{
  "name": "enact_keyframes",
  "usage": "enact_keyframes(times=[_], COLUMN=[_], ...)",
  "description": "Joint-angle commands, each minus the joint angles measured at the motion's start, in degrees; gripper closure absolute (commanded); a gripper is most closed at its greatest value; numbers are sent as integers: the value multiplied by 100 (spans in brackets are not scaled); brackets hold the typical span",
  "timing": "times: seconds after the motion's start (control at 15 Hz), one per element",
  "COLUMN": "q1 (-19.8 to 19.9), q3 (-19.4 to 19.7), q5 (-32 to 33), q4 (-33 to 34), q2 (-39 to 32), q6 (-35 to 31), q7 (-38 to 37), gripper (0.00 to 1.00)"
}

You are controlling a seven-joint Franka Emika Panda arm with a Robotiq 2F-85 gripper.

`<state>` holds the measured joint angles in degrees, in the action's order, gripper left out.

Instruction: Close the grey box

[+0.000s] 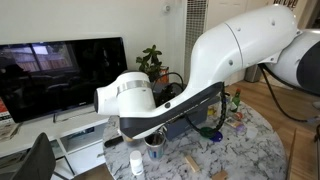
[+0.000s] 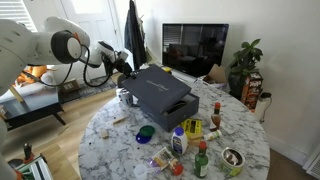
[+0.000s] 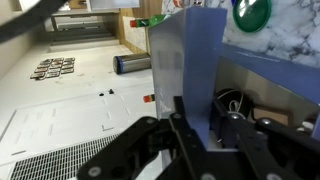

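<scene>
The grey box point(image 2: 158, 90) was a large, square and shallow box of slate blue-grey colour, with a flat lid point(image 3: 190, 60) of the same colour. It lay on the round marble desk point(image 2: 110, 145), in the far half of it, turned so that one corner pointed toward the middle of the desk. The box was not fully closed - in the wrist view the lid stood as a tilted plain panel, raised from the base, and beside it the inside was open to see, with some dark cables point(image 3: 233, 102) in it. In an exterior view the lid seemed to sit slanted over the base, with a dark gap under its near edge.
</scene>
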<state>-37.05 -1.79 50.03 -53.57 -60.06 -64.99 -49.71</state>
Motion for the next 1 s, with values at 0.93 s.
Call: enact_keyframes(times=[0.93], q1=[29], q3=[271], q5=[0], q4=[1765], q2=[-1306], q6=[-486], q7=[1251], gripper=[93])
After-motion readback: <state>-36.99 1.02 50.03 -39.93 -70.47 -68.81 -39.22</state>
